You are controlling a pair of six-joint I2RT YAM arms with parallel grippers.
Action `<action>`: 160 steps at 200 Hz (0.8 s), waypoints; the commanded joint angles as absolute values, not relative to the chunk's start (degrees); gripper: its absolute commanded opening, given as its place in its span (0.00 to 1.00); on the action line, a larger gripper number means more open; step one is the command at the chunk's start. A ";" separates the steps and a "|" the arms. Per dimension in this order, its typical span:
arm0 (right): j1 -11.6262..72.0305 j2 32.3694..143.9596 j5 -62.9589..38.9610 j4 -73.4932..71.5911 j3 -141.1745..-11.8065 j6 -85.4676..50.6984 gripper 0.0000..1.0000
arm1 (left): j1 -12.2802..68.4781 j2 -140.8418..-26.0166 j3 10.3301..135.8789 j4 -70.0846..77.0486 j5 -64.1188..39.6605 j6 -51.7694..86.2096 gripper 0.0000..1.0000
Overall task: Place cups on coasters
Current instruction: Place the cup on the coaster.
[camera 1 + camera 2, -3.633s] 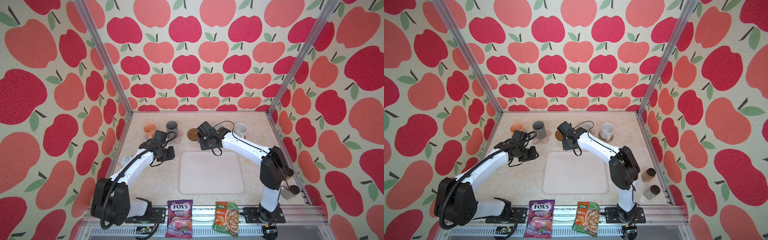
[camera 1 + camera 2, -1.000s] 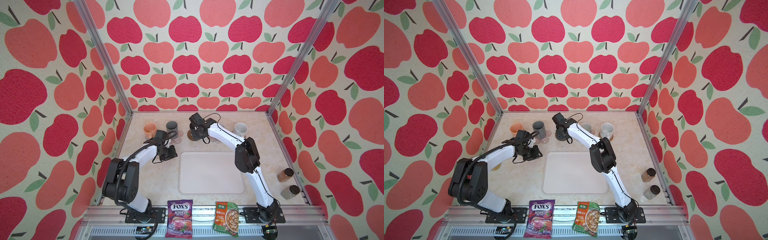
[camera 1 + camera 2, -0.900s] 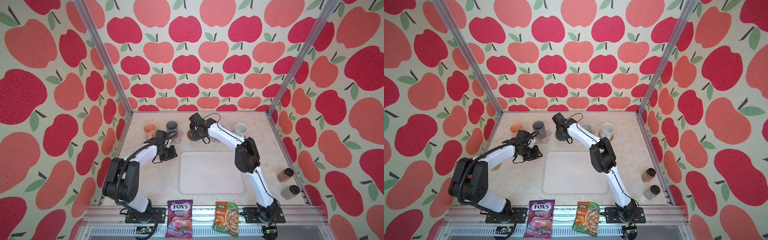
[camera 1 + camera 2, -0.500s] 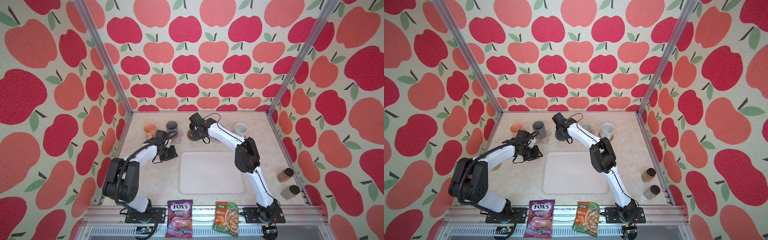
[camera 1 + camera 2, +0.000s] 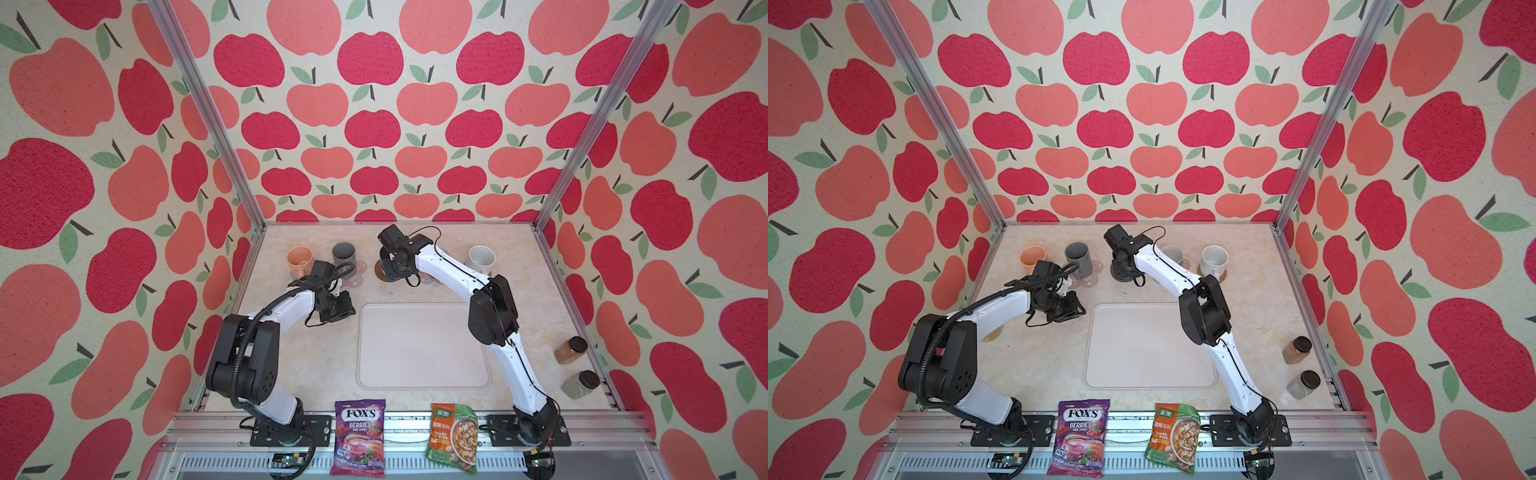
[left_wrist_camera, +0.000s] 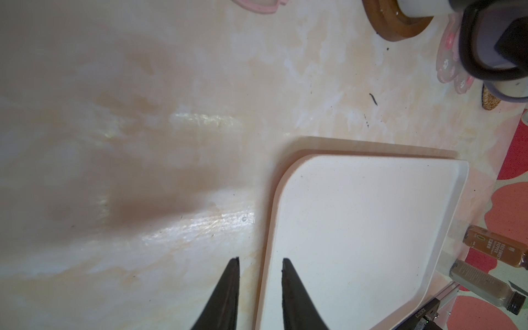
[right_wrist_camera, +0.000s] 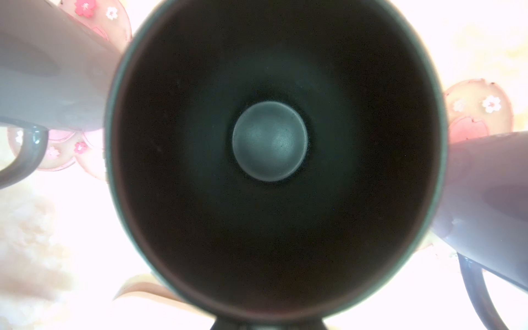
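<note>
1. R gripper [image 5: 394,266] points down, clamped on rim of black mug [image 7: 270,143]. Mug is over brown coaster [image 6: 384,24] at back-centre; resting on it or not, can't tell.
2. Tight spot: grey mug [image 5: 344,254] on flower coaster [image 5: 362,266] just beside on one side, lavender mug [image 5: 1172,252] on the other. R forearm partly hides lavender mug in a top view.
3. L gripper [image 6: 260,261]: narrow gap, empty, over table [image 6: 114,143] just beside tray [image 5: 424,374] corner.
4. Part of grey mug's flower coaster [image 5: 353,283] shows btw L gripper & mug.
5. Peach mug [image 5: 300,257] at back-L; speckled white mug [image 5: 1214,258] on rattan coaster [image 5: 1222,276].
6. Jars [image 5: 571,350] by R edge, well apart from the mugs; candy bag [image 5: 359,436] & soup packet [image 5: 453,436] on front rail.
</note>
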State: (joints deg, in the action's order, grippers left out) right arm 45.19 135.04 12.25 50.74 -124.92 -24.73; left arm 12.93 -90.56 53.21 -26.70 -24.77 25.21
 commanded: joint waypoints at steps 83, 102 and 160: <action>44.74 137.31 11.85 48.67 -129.01 -25.90 0.12 | 12.66 -90.91 54.36 -27.42 -25.32 25.69 0.28; 44.65 138.22 11.79 49.72 -130.18 -25.88 0.18 | 12.73 -90.93 54.40 -27.59 -25.14 25.69 0.28; 44.63 138.79 12.39 53.48 -132.93 -26.45 0.25 | 12.66 -91.41 54.76 -27.99 -25.20 25.62 0.29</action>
State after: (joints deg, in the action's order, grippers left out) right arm 45.19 138.30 11.90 51.00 -131.15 -25.21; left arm 12.93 -90.56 53.21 -26.83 -24.77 25.82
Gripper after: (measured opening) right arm 0.242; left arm 0.286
